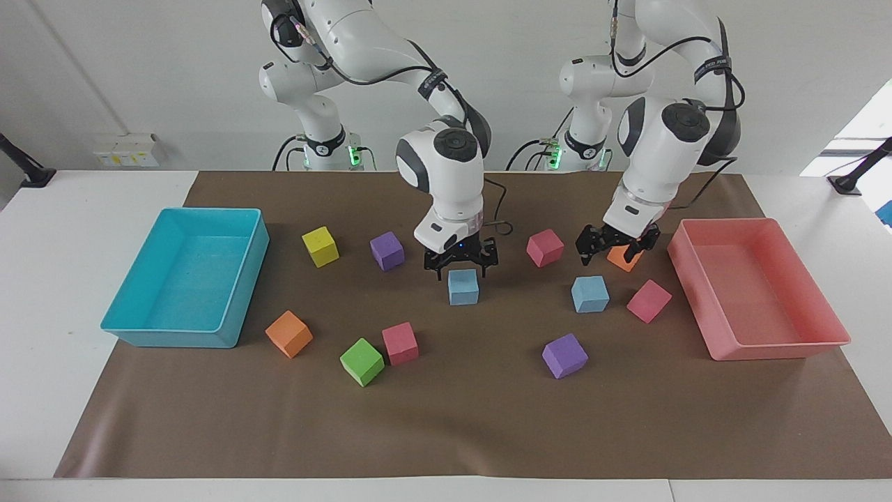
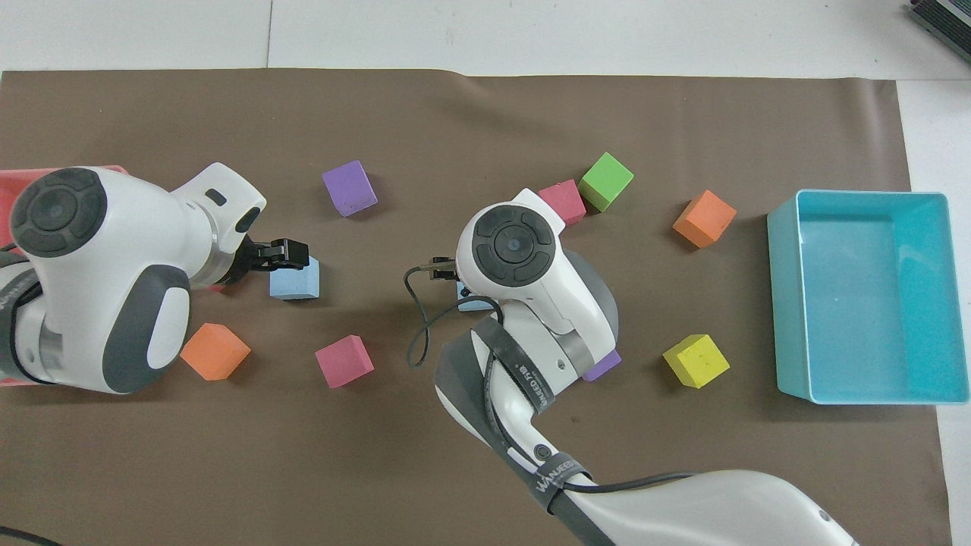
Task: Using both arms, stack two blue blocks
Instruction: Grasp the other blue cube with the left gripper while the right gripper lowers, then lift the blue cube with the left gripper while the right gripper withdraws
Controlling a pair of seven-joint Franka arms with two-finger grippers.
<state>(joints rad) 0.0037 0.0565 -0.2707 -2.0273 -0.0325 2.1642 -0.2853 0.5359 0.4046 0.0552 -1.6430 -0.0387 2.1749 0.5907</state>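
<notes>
- The right gripper (image 1: 461, 265) hangs just above the middle blue block (image 1: 463, 286), fingers spread apart, holding nothing; a small gap shows between the fingertips and the block's top.
- From overhead the right arm's wrist hides nearly all of that block, of which only a sliver (image 2: 464, 305) shows.
- This block sits flat on the brown mat (image 1: 446, 432) near the table's centre, with a purple block (image 1: 387, 251) nearer the robots toward the right arm's end and a pink block (image 1: 400, 343) farther from the robots.
- The left gripper (image 1: 617, 244) hovers with fingers open and empty, over the mat near the second blue block (image 1: 590, 293), and in the facing view partly hides an orange block (image 1: 622, 259).
- From overhead the left gripper (image 2: 279, 252) overlaps the edge of the second blue block (image 2: 294, 280).
- The second blue block rests on the mat toward the left arm's end, just beside another pink block (image 1: 649, 300), well apart from the first.
- The two blue blocks are unstacked.
- Outward lie a pink tray (image 1: 822, 328) at the left arm's end and a turquoise tray (image 1: 122, 307) at the right arm's end.
</notes>
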